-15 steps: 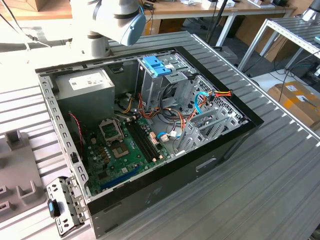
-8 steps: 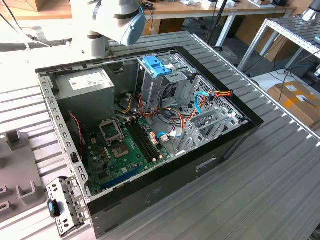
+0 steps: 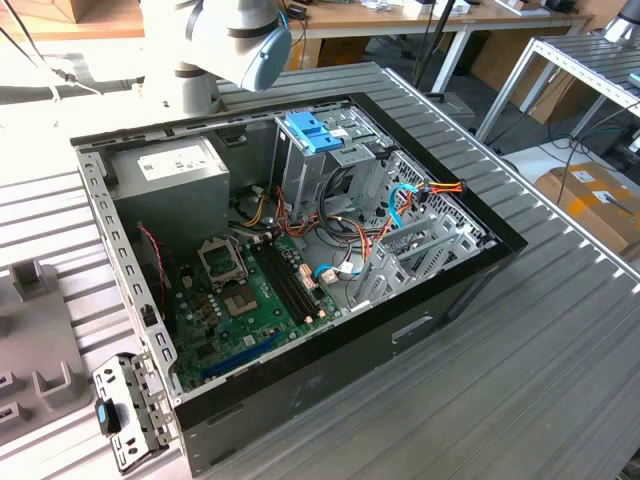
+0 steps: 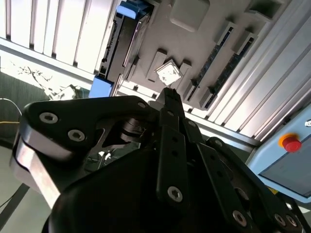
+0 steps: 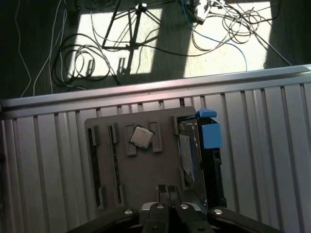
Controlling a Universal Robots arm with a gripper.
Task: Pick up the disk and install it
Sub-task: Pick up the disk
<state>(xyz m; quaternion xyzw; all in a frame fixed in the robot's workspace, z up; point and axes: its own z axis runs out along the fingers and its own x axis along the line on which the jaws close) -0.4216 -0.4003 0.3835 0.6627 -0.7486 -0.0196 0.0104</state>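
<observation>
Right now the disk (image 5: 190,154) sits in a holder at one end of a grey tray (image 5: 146,170), its blue rails bright against its dark body; in the second wrist view the disk (image 4: 122,42) shows at the far side of the tray (image 4: 194,19) from the fingers. Nothing grips or touches it. The gripper (image 5: 168,189) hangs above the tray's near edge, well apart from the disk, and in both wrist views its jaws look pressed together with nothing between them; in the second wrist view the gripper (image 4: 169,95) tapers to a single closed tip. Beside the disk on the tray lies a square chip (image 5: 141,137), tilted in its nest between two small posts, and past the chip two memory sticks (image 5: 95,165) lie side by side in long slots. The tray rests on a ribbed metal table (image 5: 272,145) close to the table's edge, and beyond that edge loose cables (image 5: 87,58) sprawl over a sunlit floor. In the exterior view the arm (image 3: 240,35) stands behind an open case (image 3: 440,300) on the table (image 3: 560,400). Inside the case are a green motherboard (image 3: 250,300), a grey power supply (image 3: 170,170) and, atop the drive cage, a bare blue bracket (image 3: 315,130).
</observation>
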